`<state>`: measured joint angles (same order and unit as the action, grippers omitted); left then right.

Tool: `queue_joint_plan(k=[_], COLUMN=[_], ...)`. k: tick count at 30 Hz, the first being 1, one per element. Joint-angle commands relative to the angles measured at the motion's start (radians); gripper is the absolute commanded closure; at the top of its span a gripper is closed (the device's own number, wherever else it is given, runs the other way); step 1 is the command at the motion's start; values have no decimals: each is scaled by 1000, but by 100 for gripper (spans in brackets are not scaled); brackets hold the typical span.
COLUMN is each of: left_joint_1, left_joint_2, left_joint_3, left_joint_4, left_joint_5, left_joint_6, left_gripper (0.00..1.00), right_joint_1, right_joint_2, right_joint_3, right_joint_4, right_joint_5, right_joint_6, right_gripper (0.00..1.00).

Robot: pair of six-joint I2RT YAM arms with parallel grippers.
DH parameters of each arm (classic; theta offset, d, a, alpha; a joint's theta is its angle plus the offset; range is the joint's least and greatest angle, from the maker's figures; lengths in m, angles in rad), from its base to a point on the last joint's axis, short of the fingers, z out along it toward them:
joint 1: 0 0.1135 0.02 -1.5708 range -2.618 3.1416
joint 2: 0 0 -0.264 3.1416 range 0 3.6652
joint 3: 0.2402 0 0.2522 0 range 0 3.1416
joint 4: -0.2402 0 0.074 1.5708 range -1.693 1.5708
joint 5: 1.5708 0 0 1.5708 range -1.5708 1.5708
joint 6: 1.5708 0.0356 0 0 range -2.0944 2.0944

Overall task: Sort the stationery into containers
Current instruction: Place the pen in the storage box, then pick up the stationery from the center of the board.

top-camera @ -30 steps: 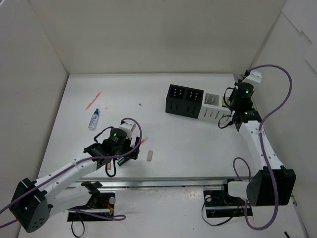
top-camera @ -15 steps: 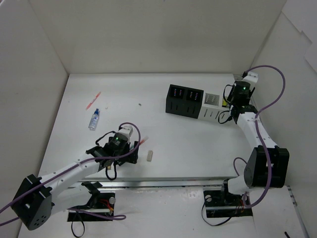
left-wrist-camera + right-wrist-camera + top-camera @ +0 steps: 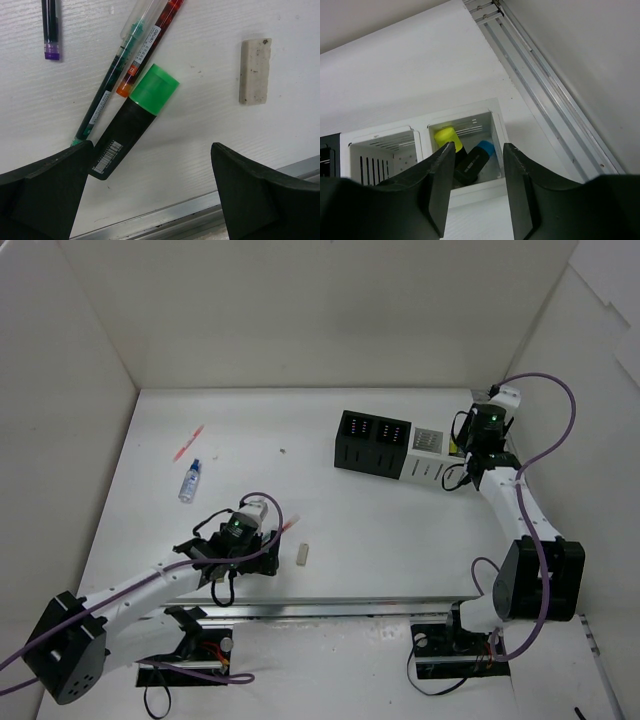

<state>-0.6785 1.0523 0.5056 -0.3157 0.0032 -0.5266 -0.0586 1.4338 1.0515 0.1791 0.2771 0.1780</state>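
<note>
Green cap up front: the green-capped highlighter (image 3: 135,122) is lying flat on the table (image 3: 200,125), right under the left gripper (image 3: 150,150). That gripper is hanging spread wide and carrying nothing, one finger low at each side of the wrist view.

The highlighter's long axis is running on a diagonal there. The cap is pointing up and to the right, and the barcoded black tail is pointing down-left, ending just beside the left-hand finger. A teal pen (image 3: 107,90) and a red pen (image 3: 150,40) are lying almost parallel along its upper-left side. The red pen's orange end is touching the cap; whether the teal pen is touching the barrel I cannot tell. The eraser (image 3: 255,71) is sitting well apart to the right.

As I read it, the step is picking up this highlighter, and the fingers are sitting slanted to it. A clean grab is calling for a wrist turn so they close square across the black barrel. It also wants a shift to centre the barrel between them and keep the pens outside the pinch.

Across the table, the right gripper (image 3: 477,150) is hovering over the white container (image 3: 385,150), fingers slightly parted and gripping nothing. A yellow-ended highlighter (image 3: 447,137) and a blue-ended highlighter (image 3: 482,150) are lying in the end compartment below.
</note>
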Motion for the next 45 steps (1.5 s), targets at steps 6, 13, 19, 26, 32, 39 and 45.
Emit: queue_joint_plan(k=[6, 13, 19, 26, 32, 39, 45], left_joint_1=[7, 16, 16, -41, -85, -151, -161], left_joint_2=[-17, 80, 147, 195, 232, 215, 69], left_joint_3=[16, 5, 50, 47, 57, 138, 269], left_joint_4=[-11, 0, 23, 14, -8, -55, -63], left_joint_5=[1, 14, 17, 38, 17, -77, -138], left_joint_6=[-39, -64, -46, -50, -76, -67, 46], left_gripper=[1, 8, 13, 54, 78, 92, 94], right_joint_1=[-6, -4, -1, -1, 0, 110, 213], right_joint_2=[-125, -226, -260, -314, -386, -443, -382], right_joint_3=[50, 5, -4, -19, -44, -64, -77], right_joint_4=[-89, -113, -122, -127, -144, -212, -239], right_joint_5=[-52, -180, -217, -190, -184, -269, -579], right_joint_6=[12, 41, 48, 67, 89, 80, 135], right_gripper=[33, 2, 2, 2, 2, 2, 2])
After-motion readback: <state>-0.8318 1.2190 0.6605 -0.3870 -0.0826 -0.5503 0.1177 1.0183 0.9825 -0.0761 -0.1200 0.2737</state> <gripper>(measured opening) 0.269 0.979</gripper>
